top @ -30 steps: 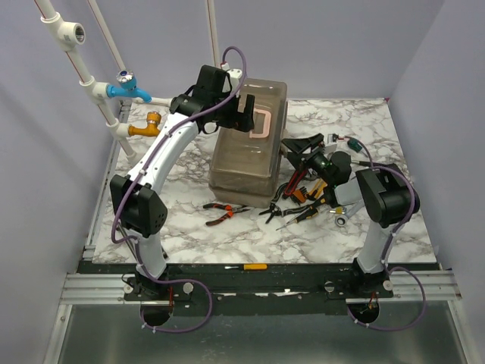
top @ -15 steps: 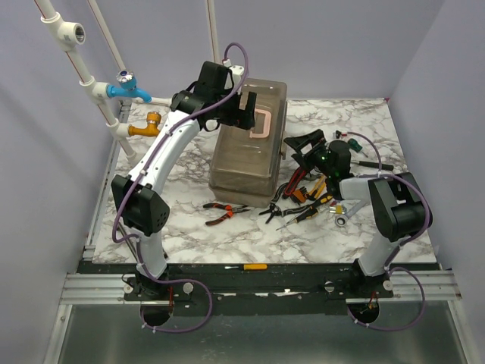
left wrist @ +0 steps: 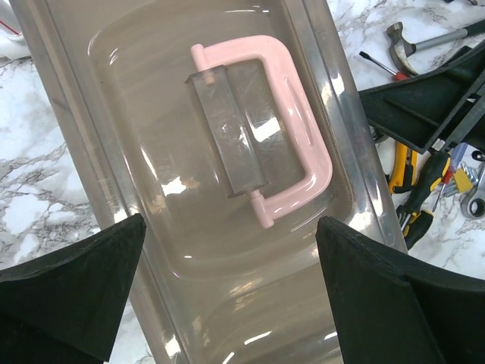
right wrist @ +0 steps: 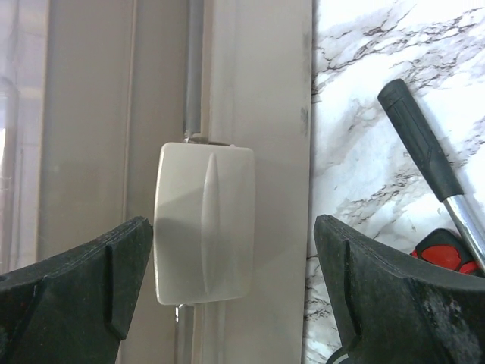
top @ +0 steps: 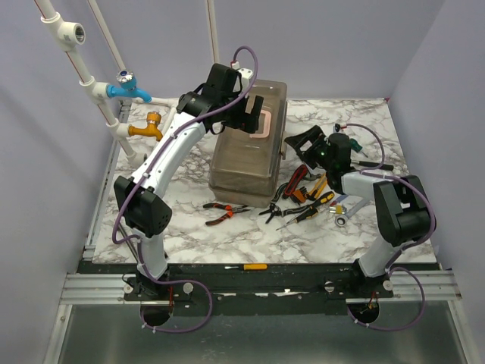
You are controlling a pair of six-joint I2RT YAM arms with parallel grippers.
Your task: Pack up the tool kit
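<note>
The beige-grey toolbox (top: 246,152) stands closed mid-table, its smoky lid (left wrist: 227,250) down and the pink handle (top: 265,121) lying flat on it. My left gripper (top: 244,115) hovers open above the lid, near the handle (left wrist: 292,129). My right gripper (top: 301,145) is open at the box's right side, its fingers on either side of the beige latch (right wrist: 203,224) without touching it. Loose pliers and screwdrivers (top: 303,201) lie on the table right of the box. A red-handled pair of pliers (top: 223,211) lies in front of it.
White pipes with a blue tap (top: 127,89) and an orange tap (top: 145,129) stand at the back left. A hammer (left wrist: 413,38) lies behind the tool pile. A yellow-handled screwdriver (top: 248,267) rests on the front rail. A black tool handle (right wrist: 420,144) lies beside the latch.
My left gripper has barely moved. My right gripper has moved a little down and toward the box's latch side.
</note>
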